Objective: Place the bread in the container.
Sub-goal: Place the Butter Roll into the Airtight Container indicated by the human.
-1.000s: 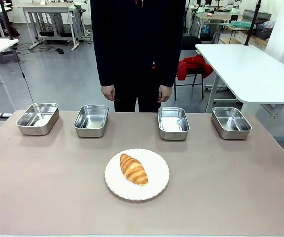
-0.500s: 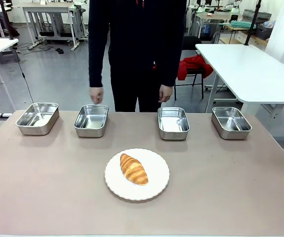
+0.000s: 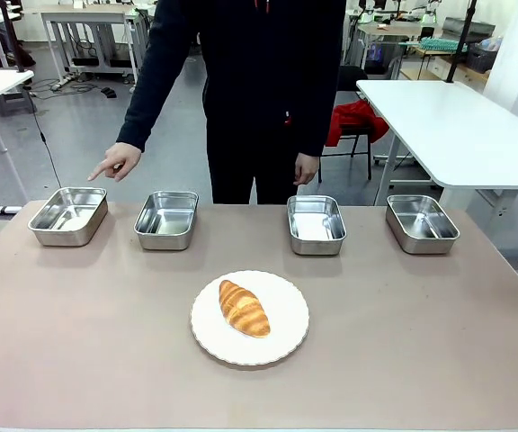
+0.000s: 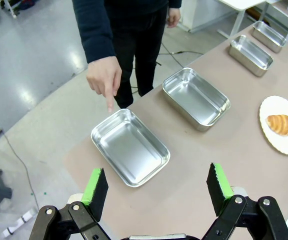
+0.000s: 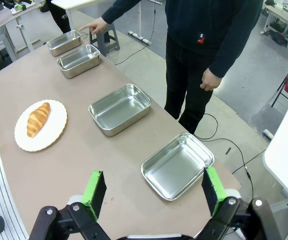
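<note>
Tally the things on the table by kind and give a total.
Steel pans: 4
White plate: 1
Croissant: 1
Total: 6

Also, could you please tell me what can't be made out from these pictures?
- Front view: the underside of the croissant, hidden against the white plate.
- Left wrist view: whether the person's pointing hand touches the leftmost steel pan; its fingertip ends right at the far rim.
- Front view: the person's shoulders, cut off by the top edge.
</note>
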`<state>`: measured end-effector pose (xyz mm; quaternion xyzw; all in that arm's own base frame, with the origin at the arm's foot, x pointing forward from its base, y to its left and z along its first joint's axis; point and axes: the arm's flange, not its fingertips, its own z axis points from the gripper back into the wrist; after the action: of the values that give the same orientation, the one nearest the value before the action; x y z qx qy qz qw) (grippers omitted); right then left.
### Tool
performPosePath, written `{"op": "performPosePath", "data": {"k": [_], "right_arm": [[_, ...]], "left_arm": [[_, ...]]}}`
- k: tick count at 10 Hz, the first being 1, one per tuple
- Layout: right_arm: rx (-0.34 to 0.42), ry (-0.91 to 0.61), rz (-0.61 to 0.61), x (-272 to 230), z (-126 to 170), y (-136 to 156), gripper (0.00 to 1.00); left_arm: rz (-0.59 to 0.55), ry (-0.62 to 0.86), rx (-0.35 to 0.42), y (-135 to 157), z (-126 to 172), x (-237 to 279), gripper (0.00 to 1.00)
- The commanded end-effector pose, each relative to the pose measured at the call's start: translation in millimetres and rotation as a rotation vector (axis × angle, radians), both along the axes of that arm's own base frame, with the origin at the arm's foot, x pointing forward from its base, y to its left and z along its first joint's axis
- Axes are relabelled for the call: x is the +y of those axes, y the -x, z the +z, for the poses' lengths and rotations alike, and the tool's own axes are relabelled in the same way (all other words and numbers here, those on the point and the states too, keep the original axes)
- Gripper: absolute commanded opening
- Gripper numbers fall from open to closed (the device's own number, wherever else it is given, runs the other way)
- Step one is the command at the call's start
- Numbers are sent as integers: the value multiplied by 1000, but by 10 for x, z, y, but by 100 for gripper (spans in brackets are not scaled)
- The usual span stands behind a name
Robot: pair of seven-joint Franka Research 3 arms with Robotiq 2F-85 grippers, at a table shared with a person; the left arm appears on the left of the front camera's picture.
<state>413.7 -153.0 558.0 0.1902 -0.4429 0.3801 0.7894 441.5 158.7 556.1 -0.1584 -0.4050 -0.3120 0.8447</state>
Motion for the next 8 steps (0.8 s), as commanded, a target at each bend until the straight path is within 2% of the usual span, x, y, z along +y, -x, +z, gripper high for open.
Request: {"op": "performPosePath", "data": {"k": [1,8], "right_arm": [[-4,0,3,12,11,0,100],[-4,0,3,12,11,0,100]], "left_arm": [[-9,-4,-7,4,3,-3,100],[-9,-4,-7,4,3,-3,100]]}}
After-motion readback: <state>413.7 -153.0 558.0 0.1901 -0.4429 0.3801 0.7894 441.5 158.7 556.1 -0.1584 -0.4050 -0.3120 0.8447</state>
